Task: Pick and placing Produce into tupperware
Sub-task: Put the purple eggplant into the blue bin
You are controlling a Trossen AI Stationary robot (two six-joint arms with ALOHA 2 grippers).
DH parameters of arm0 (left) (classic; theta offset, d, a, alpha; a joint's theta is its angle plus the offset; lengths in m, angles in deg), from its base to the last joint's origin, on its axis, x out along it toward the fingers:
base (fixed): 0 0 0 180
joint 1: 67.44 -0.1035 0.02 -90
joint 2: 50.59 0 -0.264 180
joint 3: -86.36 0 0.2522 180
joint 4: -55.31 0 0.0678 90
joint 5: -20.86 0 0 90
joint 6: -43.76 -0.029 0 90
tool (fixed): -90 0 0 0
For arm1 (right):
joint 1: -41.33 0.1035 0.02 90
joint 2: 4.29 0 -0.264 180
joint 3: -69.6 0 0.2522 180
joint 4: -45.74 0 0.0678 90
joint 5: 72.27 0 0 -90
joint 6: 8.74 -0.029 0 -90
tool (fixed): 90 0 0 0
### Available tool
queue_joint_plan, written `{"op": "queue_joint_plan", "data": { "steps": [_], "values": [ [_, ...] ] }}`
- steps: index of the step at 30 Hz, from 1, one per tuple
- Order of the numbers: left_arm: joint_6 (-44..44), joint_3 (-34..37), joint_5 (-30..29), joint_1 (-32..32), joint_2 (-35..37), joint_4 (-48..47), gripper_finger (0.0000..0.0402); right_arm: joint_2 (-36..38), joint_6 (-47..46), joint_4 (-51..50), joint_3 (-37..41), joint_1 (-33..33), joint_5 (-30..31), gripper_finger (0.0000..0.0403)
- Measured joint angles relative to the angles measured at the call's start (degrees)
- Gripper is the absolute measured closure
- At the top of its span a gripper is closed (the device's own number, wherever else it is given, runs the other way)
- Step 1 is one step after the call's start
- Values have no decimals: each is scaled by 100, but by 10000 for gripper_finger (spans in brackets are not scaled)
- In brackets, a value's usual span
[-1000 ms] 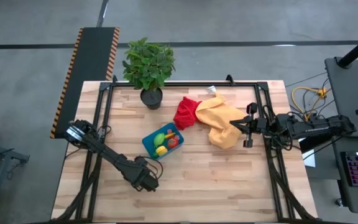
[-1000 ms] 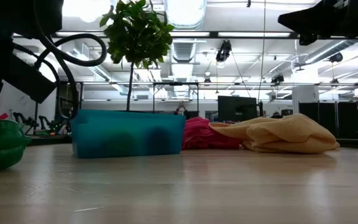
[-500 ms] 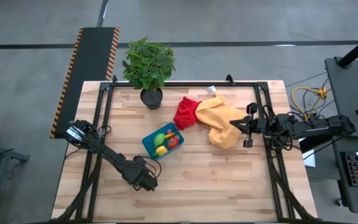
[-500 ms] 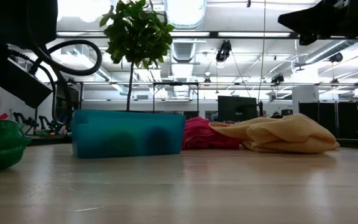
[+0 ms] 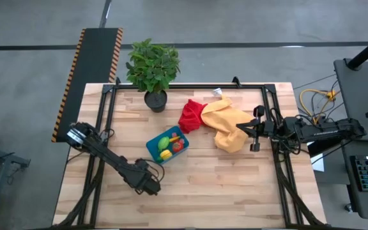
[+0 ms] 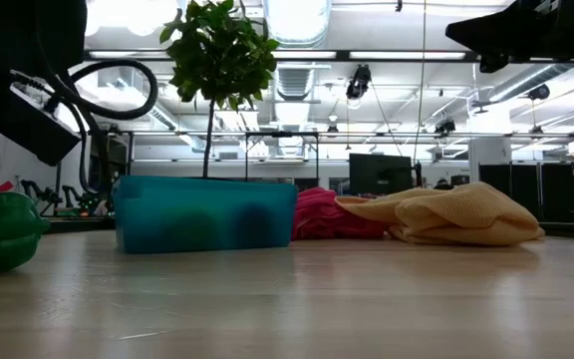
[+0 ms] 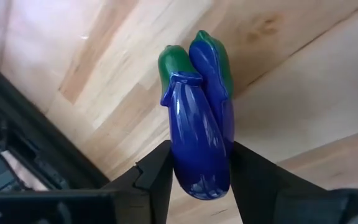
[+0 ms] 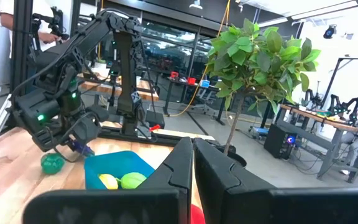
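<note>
Gripping item: toy eggplant [image 7: 201, 146], glossy blue-purple body, green cap, held between the two fingers [image 7: 155, 174] of the left hand [image 5: 149, 185], pinched across the lower body with the cap end pointing away from the wrist.

Location: front-left part of the worktop [image 5: 235, 185], near the tupperware [image 5: 153, 148]. The right wrist view shows the eggplant [image 8: 81, 148] hanging just above the wood, close to a green pepper [image 8: 52, 163] that lies on the worktop.

Handling, judged: hollow moulded plastic by its look, so light and stiff; it should not crush or bend. The skin is smooth and shiny and the body is rounded, so it could slide or twist between the pads. The present hold, across the fat part of the body, looks sound; a hold on the tapering cap end would be more likely to squirt free. A drop would likely do no damage, but the piece could roll.

Tupperware: teal, shallow, at centre-left of the worktop, already holding yellow, green and red pieces [image 5: 168, 144]. Likely light enough to shift if knocked.

Right hand [image 5: 253, 136]: fingers pressed together, holding nothing, waiting at the right side beside the yellow cloth [image 5: 227, 126].

Other items: red cloth [image 5: 190, 115], touching the yellow one; potted plant [image 5: 153, 69] at the far edge.
</note>
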Motion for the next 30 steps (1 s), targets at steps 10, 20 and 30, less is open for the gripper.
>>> {"op": "queue_joint_plan", "data": {
  "steps": [10,20,30],
  "values": [
    [2,-5,-31,0,368,-496,280,0,-18,-1,0,-1,0,394],
    [15,-14,-814,-49,887,-511,280,2,-16,0,0,0,1,394],
    [319,1,-2317,-116,1433,-481,280,0,-15,-1,0,-1,0,394]
  ]
}}
